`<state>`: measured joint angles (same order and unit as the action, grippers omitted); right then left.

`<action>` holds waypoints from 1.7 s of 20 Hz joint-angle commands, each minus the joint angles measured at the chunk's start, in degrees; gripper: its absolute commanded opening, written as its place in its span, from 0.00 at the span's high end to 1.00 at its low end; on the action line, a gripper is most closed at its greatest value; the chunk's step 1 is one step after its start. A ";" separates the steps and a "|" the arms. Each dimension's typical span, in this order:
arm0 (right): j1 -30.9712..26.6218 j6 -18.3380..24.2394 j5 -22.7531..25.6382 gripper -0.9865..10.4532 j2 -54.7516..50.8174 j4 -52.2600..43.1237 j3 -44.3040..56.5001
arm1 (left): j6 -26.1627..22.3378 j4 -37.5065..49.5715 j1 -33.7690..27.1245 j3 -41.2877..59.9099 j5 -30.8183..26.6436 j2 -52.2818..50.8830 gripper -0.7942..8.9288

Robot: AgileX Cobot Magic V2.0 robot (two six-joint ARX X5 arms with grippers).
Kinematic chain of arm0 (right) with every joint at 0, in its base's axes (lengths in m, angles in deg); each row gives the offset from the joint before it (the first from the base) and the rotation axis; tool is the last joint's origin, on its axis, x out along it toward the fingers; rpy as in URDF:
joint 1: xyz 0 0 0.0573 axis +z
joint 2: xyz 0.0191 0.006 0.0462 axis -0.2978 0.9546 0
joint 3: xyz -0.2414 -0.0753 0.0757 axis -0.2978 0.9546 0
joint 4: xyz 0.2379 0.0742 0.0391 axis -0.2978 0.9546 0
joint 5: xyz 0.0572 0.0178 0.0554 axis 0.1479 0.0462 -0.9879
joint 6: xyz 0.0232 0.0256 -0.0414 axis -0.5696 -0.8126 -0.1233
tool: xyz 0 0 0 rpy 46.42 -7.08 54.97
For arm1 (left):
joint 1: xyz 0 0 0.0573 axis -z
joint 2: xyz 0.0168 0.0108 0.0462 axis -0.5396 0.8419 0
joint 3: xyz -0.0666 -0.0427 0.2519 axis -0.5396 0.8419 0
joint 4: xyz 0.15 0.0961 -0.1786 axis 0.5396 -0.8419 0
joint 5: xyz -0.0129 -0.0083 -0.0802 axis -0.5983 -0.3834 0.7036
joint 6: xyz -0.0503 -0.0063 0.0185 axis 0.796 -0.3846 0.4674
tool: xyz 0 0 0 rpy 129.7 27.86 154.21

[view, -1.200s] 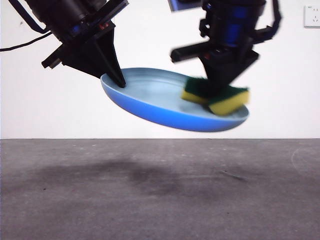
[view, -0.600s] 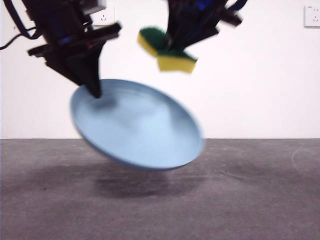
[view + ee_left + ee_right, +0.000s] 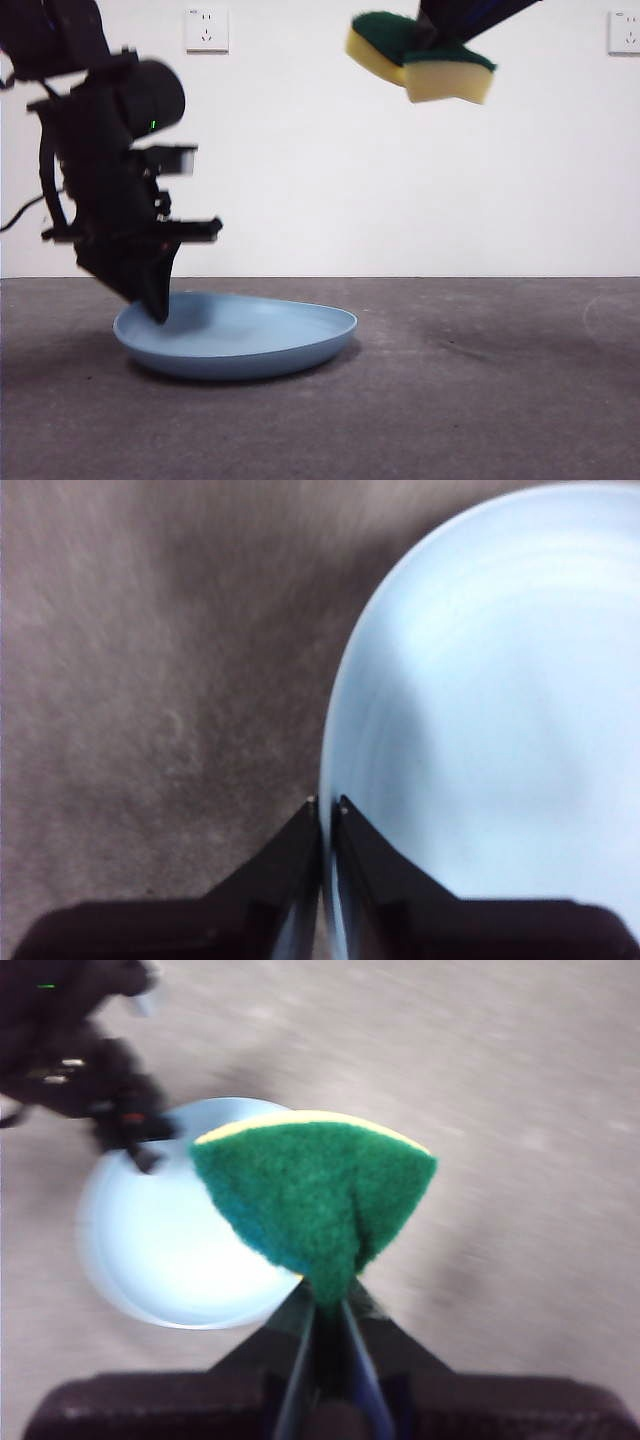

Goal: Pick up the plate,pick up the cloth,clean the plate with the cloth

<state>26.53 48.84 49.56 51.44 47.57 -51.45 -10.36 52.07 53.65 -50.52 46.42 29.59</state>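
Observation:
The light-blue plate [image 3: 240, 335] rests on the grey table at the left. My left gripper [image 3: 155, 310] is shut on its left rim; the left wrist view shows the jaws pinching the rim of the plate [image 3: 490, 710]. My right gripper [image 3: 325, 1305] is shut on the cloth, a yellow sponge with a green top [image 3: 420, 55], held high at the upper right, well above and apart from the plate. The right wrist view shows the sponge's green face [image 3: 315, 1190] with the plate [image 3: 170, 1250] and the left arm far below.
The grey table [image 3: 480, 390] runs across the front view below a white wall. Wall sockets [image 3: 206, 28] sit high on the wall. The left arm [image 3: 110, 170] stands big and dark above the plate's left edge.
The left gripper has lowered the plate from a tilted hold in the air down onto the table. The right gripper has lifted the sponge up and to the right, away from the plate.

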 commanded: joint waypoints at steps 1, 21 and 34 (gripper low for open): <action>-0.04 -0.17 4.35 0.92 0.04 -0.09 0.48 | -1.42 -1.53 -1.11 0.66 -1.97 2.40 0.75; -13.11 -9.64 -5.90 0.91 25.55 -4.63 0.50 | 2.27 -8.70 -1.09 0.04 8.87 -38.16 0.59; -13.86 -9.57 -9.16 0.68 31.30 -4.59 0.50 | 2.23 -17.92 -1.09 0.04 10.14 -45.00 0.59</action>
<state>12.63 39.60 40.34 82.26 42.94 -51.38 -8.48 34.00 52.34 -50.61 56.19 -15.41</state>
